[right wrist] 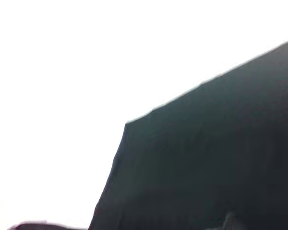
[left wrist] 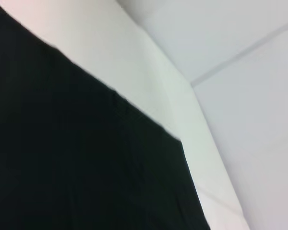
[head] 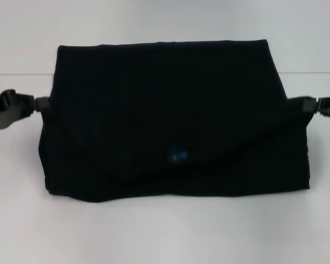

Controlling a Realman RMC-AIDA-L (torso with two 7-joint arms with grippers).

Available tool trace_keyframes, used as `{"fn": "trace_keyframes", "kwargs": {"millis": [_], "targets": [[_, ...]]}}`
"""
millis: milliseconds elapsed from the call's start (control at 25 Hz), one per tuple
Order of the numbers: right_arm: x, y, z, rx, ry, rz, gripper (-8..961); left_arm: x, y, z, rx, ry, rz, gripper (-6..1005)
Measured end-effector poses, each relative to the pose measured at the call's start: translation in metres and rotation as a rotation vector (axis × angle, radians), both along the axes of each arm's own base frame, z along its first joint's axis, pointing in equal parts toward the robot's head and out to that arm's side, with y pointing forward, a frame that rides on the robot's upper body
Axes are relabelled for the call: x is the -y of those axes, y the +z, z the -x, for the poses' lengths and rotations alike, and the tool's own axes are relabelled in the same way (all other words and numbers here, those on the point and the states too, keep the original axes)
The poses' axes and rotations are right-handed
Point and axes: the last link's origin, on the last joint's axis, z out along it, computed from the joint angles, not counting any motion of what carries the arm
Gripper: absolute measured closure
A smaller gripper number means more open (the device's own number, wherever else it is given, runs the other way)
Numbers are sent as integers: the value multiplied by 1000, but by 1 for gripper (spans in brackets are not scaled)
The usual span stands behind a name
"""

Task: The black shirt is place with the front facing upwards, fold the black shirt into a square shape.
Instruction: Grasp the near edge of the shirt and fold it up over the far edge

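Shirt [head: 170, 110] sits mid-bench [head: 165, 236], folded into a wide dark block, wider than deep. Far edge is straight and runs left to right; near edge is slightly uneven, sagging a bit at the near-left corner. An upper layer lies over the lower one with a curved lower border, and the small blue label [head: 178, 156] shows just inside that curve, near the centre. No lettering visible on the exposed faces.

Left gripper [head: 41, 103] is at the shirt's left edge, about mid-depth, touching the fabric. Right gripper [head: 308, 103] is at the right edge, same depth, also at the fabric. The two sit roughly level with each other on opposite sides. The cloth looks lifted and pulled taut between them along that line, the sides sloping down toward the near corners.

Jaws: nearly shut on both sides. The tips merge with the black cloth, both clenched on the fabric.

Left wrist view: black fabric [left wrist: 77, 158] fills the lower part, two edges meeting at a corner against the white bench [left wrist: 149, 67]. Right wrist view: fabric [right wrist: 206, 158] with a corner, white surface behind it.
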Motion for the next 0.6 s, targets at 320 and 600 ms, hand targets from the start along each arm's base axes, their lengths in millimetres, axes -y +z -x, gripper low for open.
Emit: {"fn": "trace_keyframes", "kwargs": {"millis": [320,600], "targets": [[-10,-12,-13,-33,-61,-200,900,-10,-12,5,52,56,-198,980],[-21,-14,-15,27,-48,-281,901,-19,-13,4,74,75,-285,980]]}}
